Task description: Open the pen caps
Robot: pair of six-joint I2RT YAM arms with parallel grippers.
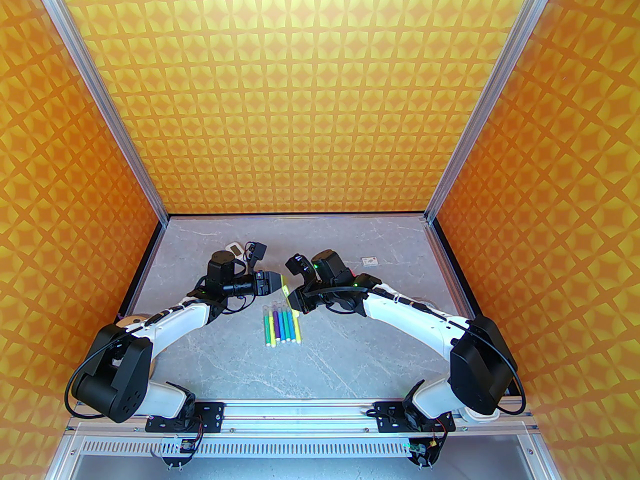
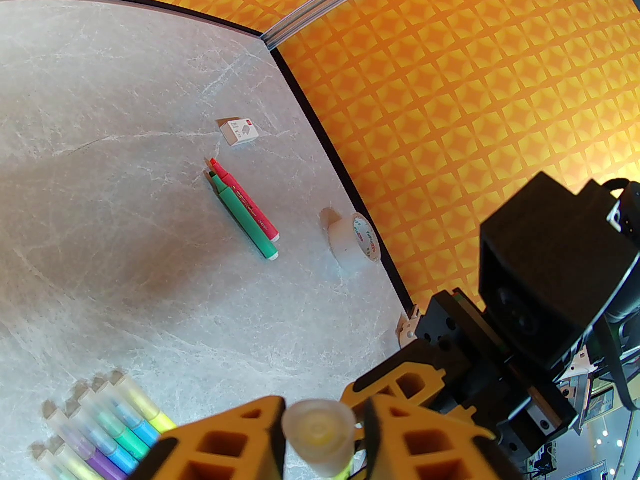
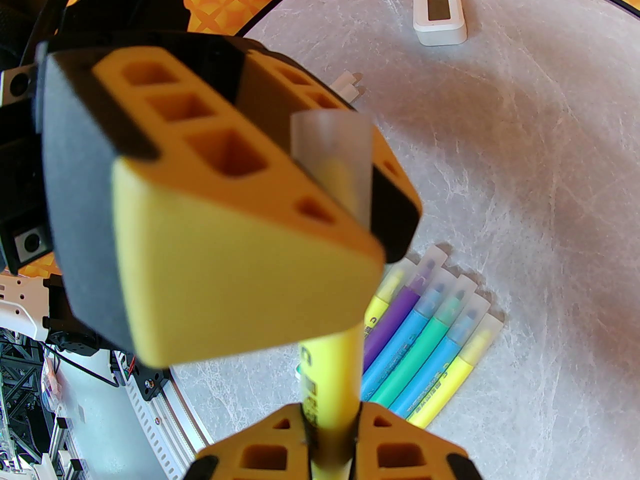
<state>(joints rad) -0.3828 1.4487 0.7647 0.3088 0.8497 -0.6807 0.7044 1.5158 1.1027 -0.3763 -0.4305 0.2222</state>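
One yellow pen [image 3: 330, 368] is clenched by its barrel in the right tool [image 3: 330, 428] above the desk [image 3: 525, 168], its cap [image 3: 340, 143] seemingly pinched by the left tool [image 2: 320, 413], so a straight axial pull is advised.

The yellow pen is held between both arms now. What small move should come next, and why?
Probably pull the two arms slightly apart along the pen. The right jaws clamp the yellow pen by its barrel, and the left jaws appear to press on both sides of its cap, which is not yet off. A straight pull should free it.
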